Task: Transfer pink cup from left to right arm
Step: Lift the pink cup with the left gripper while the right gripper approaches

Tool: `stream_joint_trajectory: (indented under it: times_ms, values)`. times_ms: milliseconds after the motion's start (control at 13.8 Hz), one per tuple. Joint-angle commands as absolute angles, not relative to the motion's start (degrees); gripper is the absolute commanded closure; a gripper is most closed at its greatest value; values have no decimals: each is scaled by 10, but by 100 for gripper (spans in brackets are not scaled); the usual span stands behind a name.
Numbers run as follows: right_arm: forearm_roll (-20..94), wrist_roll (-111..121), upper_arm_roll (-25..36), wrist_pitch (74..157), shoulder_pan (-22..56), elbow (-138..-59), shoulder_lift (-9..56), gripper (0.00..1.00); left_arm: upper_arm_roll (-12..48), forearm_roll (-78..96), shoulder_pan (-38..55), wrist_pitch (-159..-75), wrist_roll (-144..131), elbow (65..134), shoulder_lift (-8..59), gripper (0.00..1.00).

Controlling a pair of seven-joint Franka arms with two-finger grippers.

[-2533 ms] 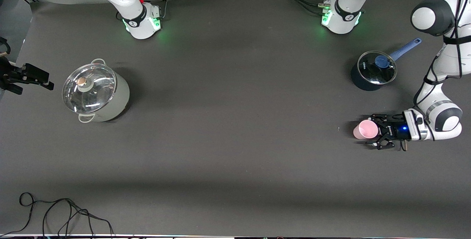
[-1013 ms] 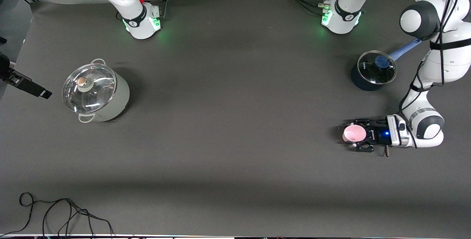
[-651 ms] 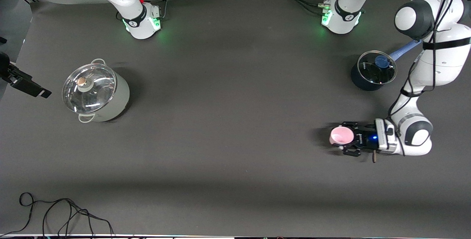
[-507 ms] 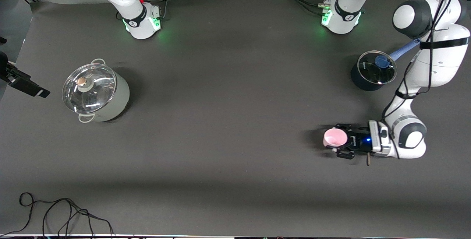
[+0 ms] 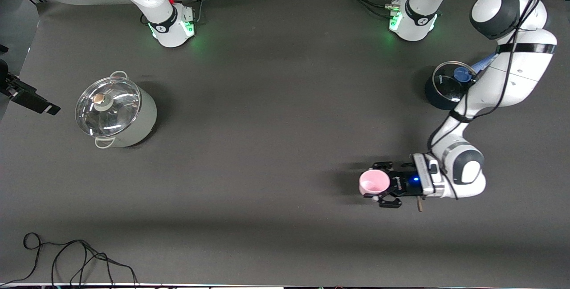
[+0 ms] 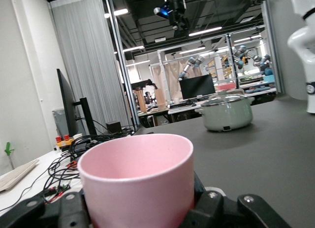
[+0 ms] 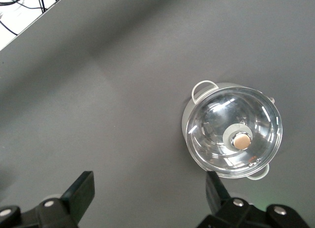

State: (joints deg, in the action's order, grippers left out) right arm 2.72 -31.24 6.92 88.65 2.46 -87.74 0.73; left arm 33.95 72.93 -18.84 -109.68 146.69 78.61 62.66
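Pickup looks done: left gripper (image 5: 384, 183) clamps pink cup (image 5: 374, 181) in the air; right gripper (image 7: 147, 198) (jaws wide, above the steel pot (image 5: 115, 110)) has yet to receive it.

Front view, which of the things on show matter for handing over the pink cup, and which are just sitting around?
Part of the job:
- pink cup, held above the table
- left end effector, shut on the cup
- right end effector, open, high above the big pot, waiting

Just lying about:
- large pale pot with glass lid
- small dark saucepan with blue handle
- black cable at the table edge
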Motion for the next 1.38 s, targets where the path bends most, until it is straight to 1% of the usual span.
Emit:
stream_joint_trajectory:
  times_ms: [0,362,724,868,1158,1303]
  values:
    - [36,-329,68,875,28,-867,13,0,397,748,-183,-1183,1441,793,615,100]
    - [36,-349,68,875,48,-866,17,0,535,751,-178,-1405,1379,793,608,100]
    - [36,-362,68,875,90,-865,19,0,632,751,-118,-1630,1320,775,595,100]
    - [36,-387,68,875,96,-862,20,0,649,751,-79,-1693,1300,752,593,100]
    - [36,-409,68,875,129,-860,34,0,651,751,22,-1815,1267,689,584,100]
    - [36,-412,68,875,141,-857,40,0,650,750,72,-1859,1256,659,581,100]
